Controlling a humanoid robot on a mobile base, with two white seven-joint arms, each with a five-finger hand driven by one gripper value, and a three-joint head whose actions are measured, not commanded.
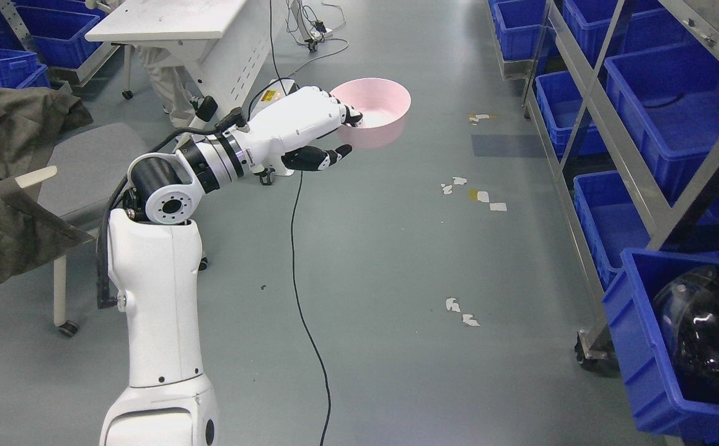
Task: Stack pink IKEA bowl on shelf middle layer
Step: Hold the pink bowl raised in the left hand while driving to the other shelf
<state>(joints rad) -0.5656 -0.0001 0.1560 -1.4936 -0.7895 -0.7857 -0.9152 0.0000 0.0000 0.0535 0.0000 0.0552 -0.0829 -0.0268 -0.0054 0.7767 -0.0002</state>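
One pink bowl (377,106), held up over the floor by the left hand (310,127), fingers clamped on its near-left rim. One shelf rack (629,161) stands well apart on the right, holding several blue bins (675,99).

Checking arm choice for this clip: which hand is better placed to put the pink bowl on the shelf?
Left. The left hand already grips the pink bowl by its rim, held in the air. The right arm is out of view. The shelf stands to the right.

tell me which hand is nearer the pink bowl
Left. The left hand grips the pink bowl at its near rim, holding it above the floor. The right hand is not in view.
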